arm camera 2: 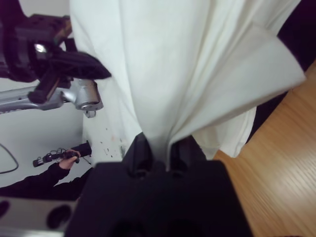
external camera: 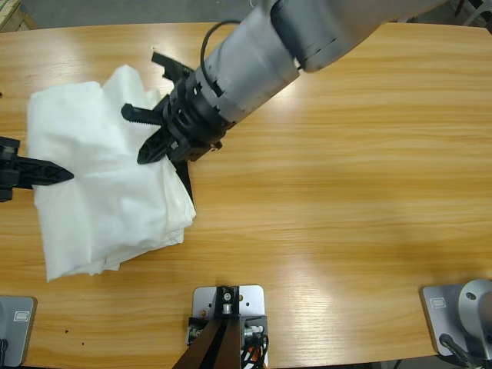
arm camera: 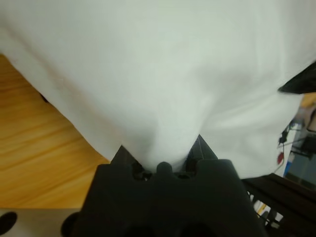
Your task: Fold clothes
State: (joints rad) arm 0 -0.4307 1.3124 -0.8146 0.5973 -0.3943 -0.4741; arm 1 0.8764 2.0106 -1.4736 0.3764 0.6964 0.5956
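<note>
Wooden table point(external camera: 346, 192), long and pale. At far left, left gripper point(external camera: 54, 174) pinching edge of white shirt point(external camera: 100, 177), cloth bunched between its jaws. Shirt rumpled over table's left part, seemingly partly lifted. Just right, right gripper point(external camera: 146, 134) pinching shirt's upper fold. Person's hand point(arm camera 2: 66, 159) small in right wrist background.

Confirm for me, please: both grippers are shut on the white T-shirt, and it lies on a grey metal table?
Not quite: the table is wooden, as the high view shows. The rest holds: the left gripper and right gripper are both shut on the white T-shirt.
</note>
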